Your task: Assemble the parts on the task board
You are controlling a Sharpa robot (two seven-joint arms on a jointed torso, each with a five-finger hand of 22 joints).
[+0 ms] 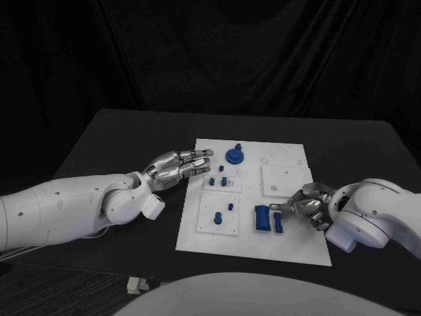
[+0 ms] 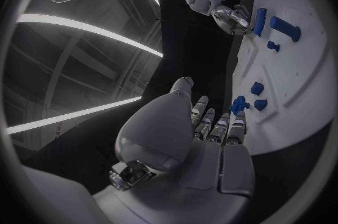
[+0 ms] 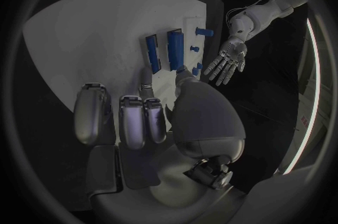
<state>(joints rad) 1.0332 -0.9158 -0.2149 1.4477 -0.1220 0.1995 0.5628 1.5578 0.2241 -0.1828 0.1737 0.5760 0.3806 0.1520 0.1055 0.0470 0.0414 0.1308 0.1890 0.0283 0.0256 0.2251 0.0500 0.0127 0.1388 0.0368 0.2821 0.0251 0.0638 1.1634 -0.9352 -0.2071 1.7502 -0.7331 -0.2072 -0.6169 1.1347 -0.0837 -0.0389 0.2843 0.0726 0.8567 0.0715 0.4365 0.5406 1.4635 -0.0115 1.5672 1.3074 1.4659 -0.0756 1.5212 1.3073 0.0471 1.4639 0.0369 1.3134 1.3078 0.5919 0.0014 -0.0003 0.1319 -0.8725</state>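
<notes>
The white task board (image 1: 253, 245) lies mid-table. On it stand a blue round knob (image 1: 234, 156), small blue pegs (image 1: 218, 180) and two blue bars (image 1: 268, 219) side by side. My left hand (image 1: 179, 164) hovers at the board's left edge, fingers stretched out and empty, pointing toward the knob (image 2: 239, 104). At the board's right edge my right hand (image 1: 305, 204) has its fingers curled in with nothing in them, its thumb close to the bars (image 3: 163, 52). The left wrist view shows the left hand (image 2: 204, 134) and the board (image 2: 296, 83).
Two more small blue pegs (image 1: 223, 211) stand in a raised white square at the board's near left. A bare raised white square (image 1: 285, 178) sits at the board's right. Black table (image 1: 116, 138) surrounds the board on all sides.
</notes>
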